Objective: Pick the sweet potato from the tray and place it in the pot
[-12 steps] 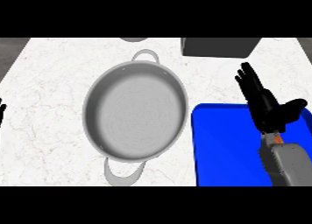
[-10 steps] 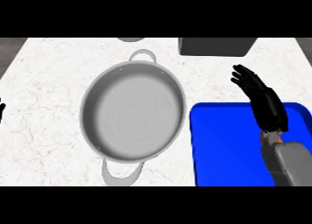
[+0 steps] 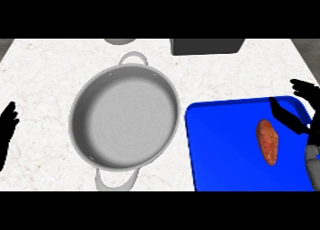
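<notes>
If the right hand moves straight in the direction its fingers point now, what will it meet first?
Probably nothing: the right hand points away over the counter, passing right of the dark box. The sweet potato lies to its left, outside that line.

We see that the right hand has moved off the upper part of the tray and out over its right rim, close to the right edge of the view. Its forearm has gone with it and now shows only as a grey sliver in the lower right corner. The sweet potato, of which only a speck of orange showed by the wrist before, now lies uncovered on the tray's right half. The pot, the tray and the dark box at the back of the counter all sit slightly further left in the view; that may be the head shifting, though we cannot tell. More of the left hand shows at the left edge.
</notes>
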